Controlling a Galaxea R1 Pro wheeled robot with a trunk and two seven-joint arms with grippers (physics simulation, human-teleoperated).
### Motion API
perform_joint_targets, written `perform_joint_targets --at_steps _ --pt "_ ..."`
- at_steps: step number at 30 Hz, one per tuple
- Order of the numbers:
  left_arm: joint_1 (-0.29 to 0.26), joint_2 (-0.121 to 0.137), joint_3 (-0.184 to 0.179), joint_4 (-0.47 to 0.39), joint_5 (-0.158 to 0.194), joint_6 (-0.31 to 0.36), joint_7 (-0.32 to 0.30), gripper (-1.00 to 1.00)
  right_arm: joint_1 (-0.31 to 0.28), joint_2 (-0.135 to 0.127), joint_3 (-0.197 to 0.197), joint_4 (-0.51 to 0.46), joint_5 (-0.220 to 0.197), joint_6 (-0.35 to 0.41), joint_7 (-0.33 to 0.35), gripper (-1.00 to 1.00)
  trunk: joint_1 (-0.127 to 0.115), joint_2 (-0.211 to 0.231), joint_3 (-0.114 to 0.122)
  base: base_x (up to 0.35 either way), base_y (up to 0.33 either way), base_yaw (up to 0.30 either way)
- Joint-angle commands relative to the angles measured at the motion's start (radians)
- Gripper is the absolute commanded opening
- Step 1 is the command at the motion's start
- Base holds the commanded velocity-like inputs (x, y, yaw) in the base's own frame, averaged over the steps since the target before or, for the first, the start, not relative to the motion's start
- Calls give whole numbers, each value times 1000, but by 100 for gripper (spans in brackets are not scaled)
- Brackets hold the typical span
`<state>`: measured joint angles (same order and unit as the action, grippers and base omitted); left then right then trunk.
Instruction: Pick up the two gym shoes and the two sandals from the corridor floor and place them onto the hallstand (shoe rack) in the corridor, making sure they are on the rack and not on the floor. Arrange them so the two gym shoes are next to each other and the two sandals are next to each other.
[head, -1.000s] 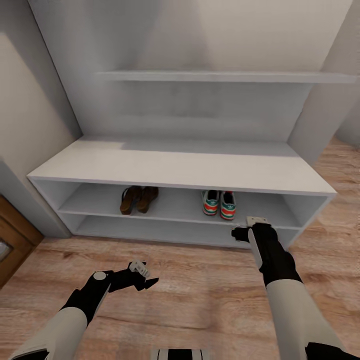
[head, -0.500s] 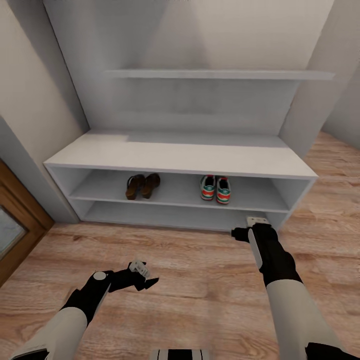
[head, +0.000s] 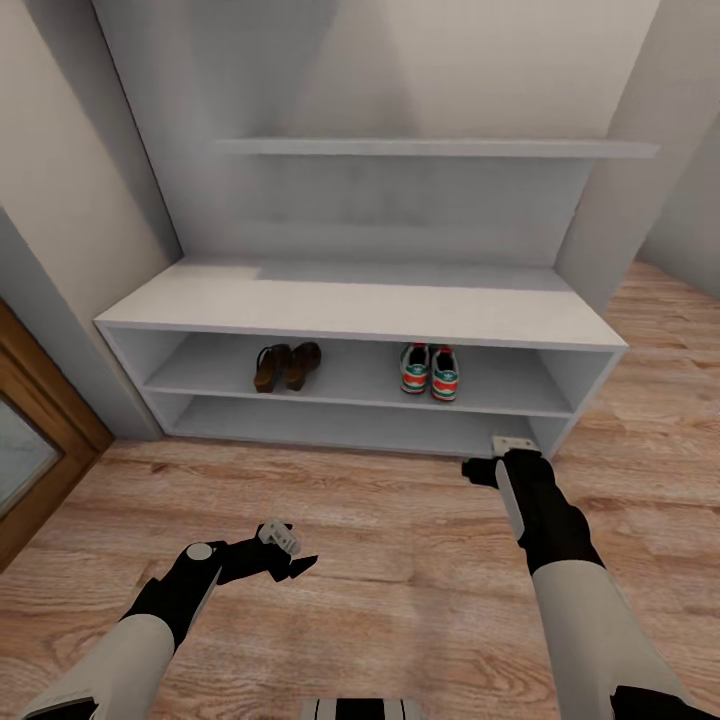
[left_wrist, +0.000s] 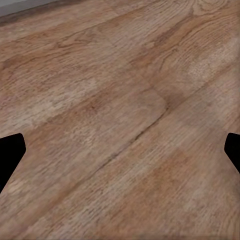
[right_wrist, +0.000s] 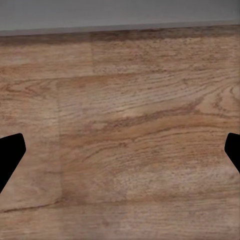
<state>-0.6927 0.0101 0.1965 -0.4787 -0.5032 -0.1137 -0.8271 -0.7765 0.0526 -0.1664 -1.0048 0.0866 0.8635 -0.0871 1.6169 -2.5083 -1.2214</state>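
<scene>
Both sandals (head: 286, 366) sit side by side on the hallstand's (head: 360, 305) upper shelf, left side; the gym shoes (head: 431, 371) are paired up to their right; left gripper (head: 283, 552) and right gripper (head: 495, 455) hang over the floor (head: 400, 560), jaws spread wide, holding nothing.

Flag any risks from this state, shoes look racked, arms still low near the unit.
1. The right gripper hangs close to the hallstand at its lower front edge; a forward drive or swing could clip it.
2. The sandals and gym shoes sit near the upper shelf's front; a bump might knock them onto the corridor floor.
</scene>
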Motion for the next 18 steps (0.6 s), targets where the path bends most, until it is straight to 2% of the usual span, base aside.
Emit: perform_joint_targets --at_steps 1,10,14,17,18 --pt "-1 -1 7 0 -11 -9 -4 100 0 1 -2 2 8 4 4 100 0 0 -1 -1 0 0" --pt "-1 0 8 -1 -11 -9 -4 100 0 1 -2 23 5 2 6 100 0 0 -1 0 0 0" --pt "-1 0 8 0 -11 -9 -4 100 1 1 -2 26 -12 2 6 100 0 0 -1 0 0 0" --pt "-1 0 8 0 -11 -9 -4 100 2 1 -2 36 -54 2 6 100 0 0 -1 0 0 0" --pt "-1 1 8 0 -11 -9 -4 100 2 1 -3 50 -99 2 6 100 0 0 -1 0 0 0"
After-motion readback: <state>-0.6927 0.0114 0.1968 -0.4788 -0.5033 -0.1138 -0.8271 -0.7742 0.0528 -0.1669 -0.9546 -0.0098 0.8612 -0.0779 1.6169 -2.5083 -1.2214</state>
